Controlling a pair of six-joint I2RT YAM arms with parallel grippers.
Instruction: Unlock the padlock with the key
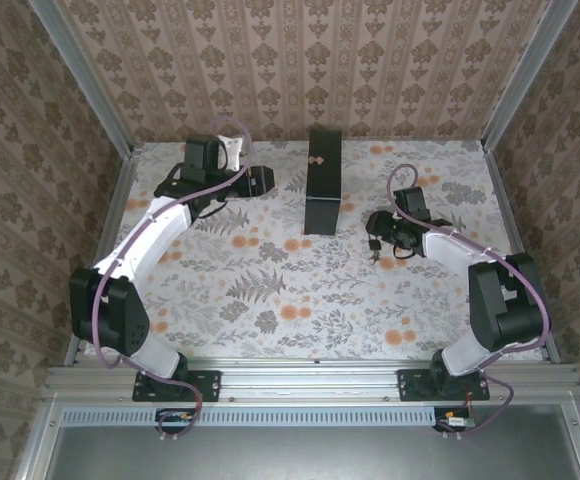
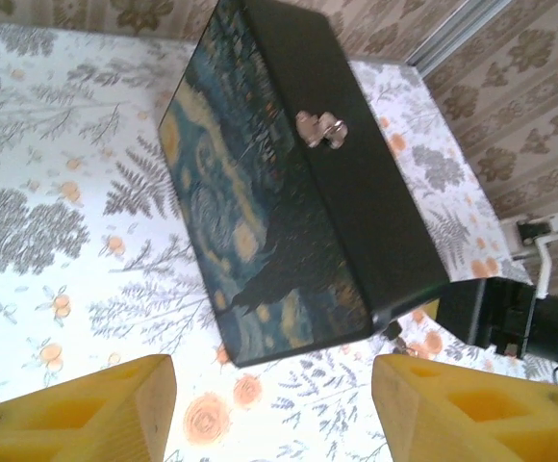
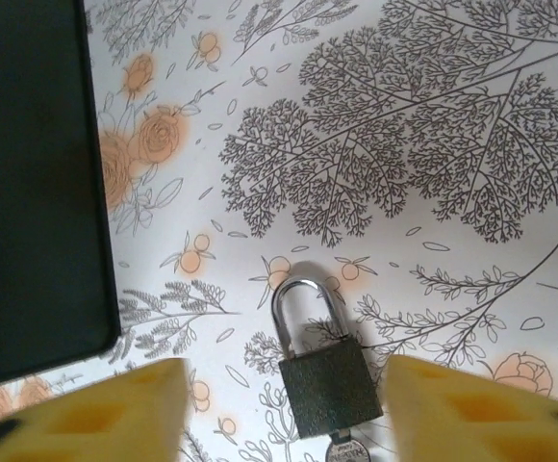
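A small dark padlock [image 3: 329, 387] lies flat on the floral tablecloth, its metal shackle [image 3: 303, 294] pointing away from me and both legs meeting the body. The grey key [image 3: 345, 449] sticks out of the padlock's bottom, with just its head in view. My right gripper [image 3: 284, 399] is open and hovers over the padlock, one yellow finger [image 3: 115, 414] on each side without touching it. In the top view the right gripper [image 1: 376, 232] sits right of the box. My left gripper [image 2: 274, 390] is open and empty, facing the box from the left. The padlock [image 2: 393, 332] peeks past the box's corner.
A black box [image 1: 323, 180] with a Starry Night lid [image 2: 231, 202] and a metal latch [image 2: 319, 130] stands between the two arms. Its dark side [image 3: 34, 183] lies close to the left of the padlock. Metal frame rails border the table [image 1: 270, 300].
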